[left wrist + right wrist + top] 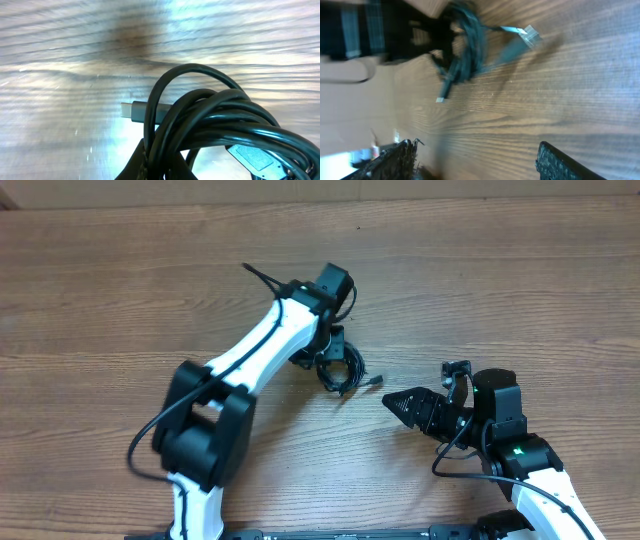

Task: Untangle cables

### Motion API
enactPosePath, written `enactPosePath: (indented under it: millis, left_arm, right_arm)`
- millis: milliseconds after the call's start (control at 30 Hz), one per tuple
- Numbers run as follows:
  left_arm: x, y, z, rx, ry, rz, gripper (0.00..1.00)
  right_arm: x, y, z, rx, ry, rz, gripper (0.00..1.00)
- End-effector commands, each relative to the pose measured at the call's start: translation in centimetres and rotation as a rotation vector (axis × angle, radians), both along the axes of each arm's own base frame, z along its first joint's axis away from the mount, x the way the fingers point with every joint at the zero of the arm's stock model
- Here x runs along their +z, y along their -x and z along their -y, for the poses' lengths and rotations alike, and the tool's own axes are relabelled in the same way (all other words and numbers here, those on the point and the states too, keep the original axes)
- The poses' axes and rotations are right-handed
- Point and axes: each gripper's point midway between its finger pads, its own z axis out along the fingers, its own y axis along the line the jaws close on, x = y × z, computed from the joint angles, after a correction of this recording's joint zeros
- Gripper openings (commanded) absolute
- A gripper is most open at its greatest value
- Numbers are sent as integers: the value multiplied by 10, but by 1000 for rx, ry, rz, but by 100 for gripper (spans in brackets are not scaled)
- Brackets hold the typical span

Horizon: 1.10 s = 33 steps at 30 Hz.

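Cables: a black tangle of cables [342, 372] near the middle of the table [520, 280], well in from every edge (loops crossing over one another).
Plug: a silver-tipped plug [376, 381] sticks out on the right arm's side.
Left gripper: the left gripper [330, 358] is pinched together, seemingly on the tangle; its wrist view barely shows the fingers.
Right gripper: the right gripper [477, 150] has its fingers apart, near the tangle but not touching it.

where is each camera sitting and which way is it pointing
Overhead: above the table, facing straight down; left arm and right arm show, left gripper on the cables, right gripper open.
Left wrist: on the left arm, facing down, close on the cables; its fingers hardly show.
Right wrist: on the right arm, facing along the table toward the cables; its fingertips at the bottom edge.
Shared: all three show the cables.
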Motion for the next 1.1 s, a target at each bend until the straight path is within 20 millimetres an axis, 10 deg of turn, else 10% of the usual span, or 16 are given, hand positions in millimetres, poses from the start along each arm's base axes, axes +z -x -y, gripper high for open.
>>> enactPosePath:
  millis: [0,400,633,833,1067]
  left_arm:
    - [58,-1,12,77,120,82,4]
    - [78,14,33,54,164,110,4]
    - [79,30,55,-21,198,86,4]
    - [79,38,63,-77,212,75,4]
    - [80,35,63,-74,215,83,5]
  right_arm:
    - [10,-2,-5,-95,-98,-113,63]
    - [35,-15,-33,-50,-164,3,59]
    - [8,-39,-17,-276,-104,-89,55]
    - [1,-48,-17,-309,-112,-108,4]
    - [23,-47,-36,-126,-135,49,4]
